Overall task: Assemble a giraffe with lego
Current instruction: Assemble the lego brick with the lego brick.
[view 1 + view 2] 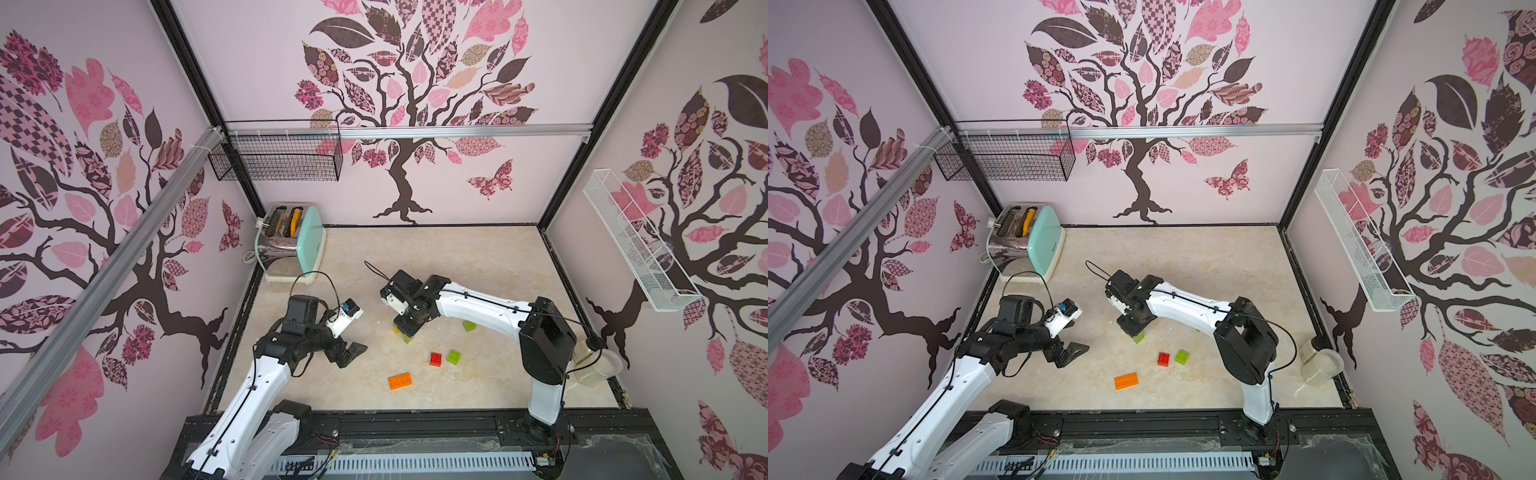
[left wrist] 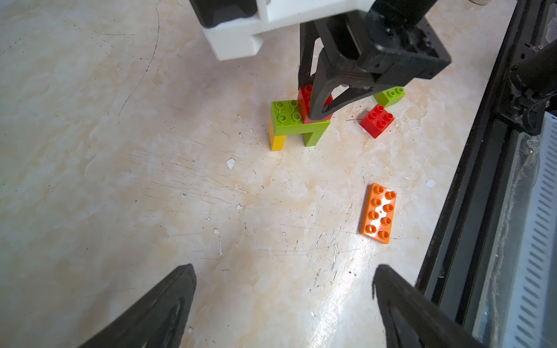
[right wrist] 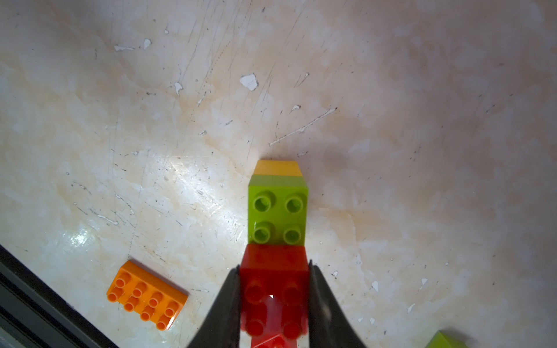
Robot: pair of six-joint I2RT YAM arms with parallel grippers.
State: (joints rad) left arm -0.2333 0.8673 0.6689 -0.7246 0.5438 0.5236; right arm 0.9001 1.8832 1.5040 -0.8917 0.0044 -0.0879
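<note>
Lego giraffe [image 2: 286, 126], right fingers [image 3: 223, 310] pinching its red brick [image 3: 274, 289], left fingers [image 2: 156, 313] spread apart

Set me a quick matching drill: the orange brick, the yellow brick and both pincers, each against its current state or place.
Things:
1. orange brick
2. yellow brick
3. left pincer
4. right pincer

States or places:
A. open, holding nothing
B. shut on the red brick that sits on the green body
C. lying loose on its own, studs up
D. standing as a leg under the green body

Pairs: 1-C, 2-D, 3-A, 4-B
</note>
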